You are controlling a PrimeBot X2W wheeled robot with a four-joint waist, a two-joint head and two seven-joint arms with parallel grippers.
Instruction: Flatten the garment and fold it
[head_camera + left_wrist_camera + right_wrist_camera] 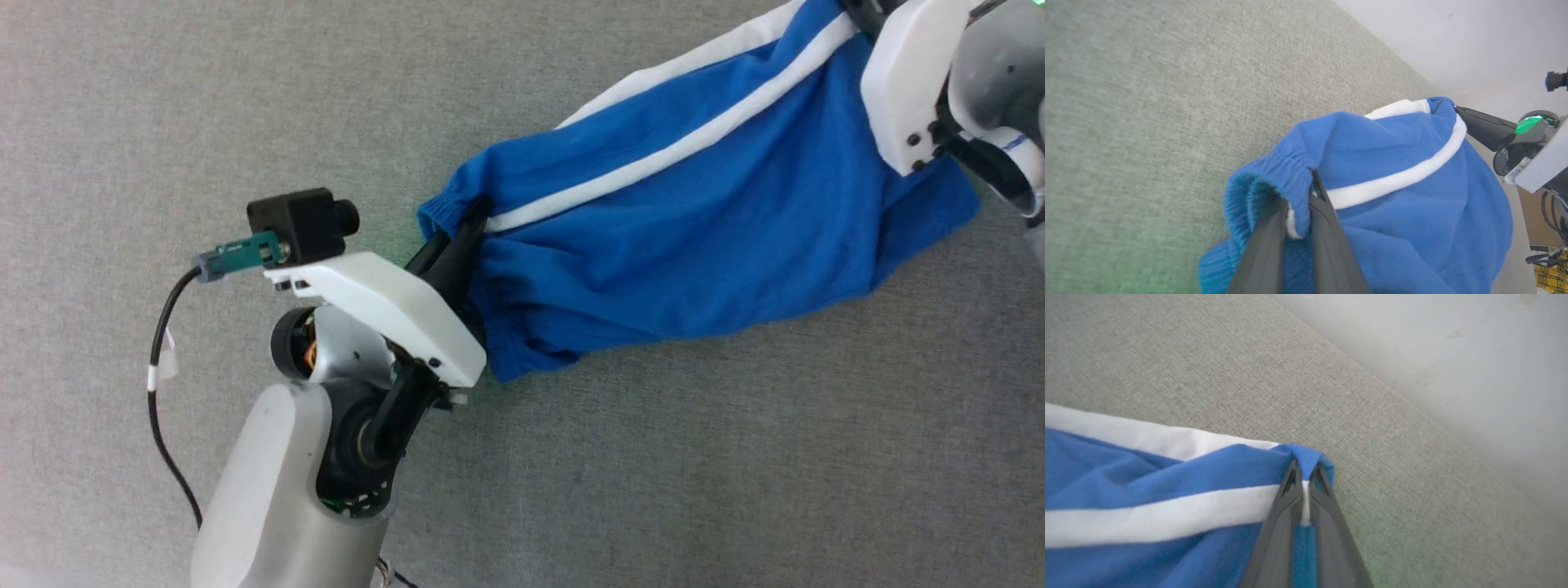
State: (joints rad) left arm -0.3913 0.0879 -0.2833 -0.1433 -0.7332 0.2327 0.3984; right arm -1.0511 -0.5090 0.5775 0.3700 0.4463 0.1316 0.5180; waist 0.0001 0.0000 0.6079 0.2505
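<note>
The garment, bright blue shorts with white side stripes, hangs stretched between my two grippers above the grey cloth surface. My left gripper is shut on the gathered waistband at the garment's left end; in the left wrist view the waistband is pinched between the dark fingers of that gripper. At the upper right, the white housing of my right arm covers the hem end. The right wrist view has my right gripper shut on the blue hem corner where a white stripe ends.
Grey woven cloth surface lies under everything. Its far edge meets a pale floor. A black cable trails from my left wrist camera. A cardboard box and yellow plaid item sit off the surface at the right.
</note>
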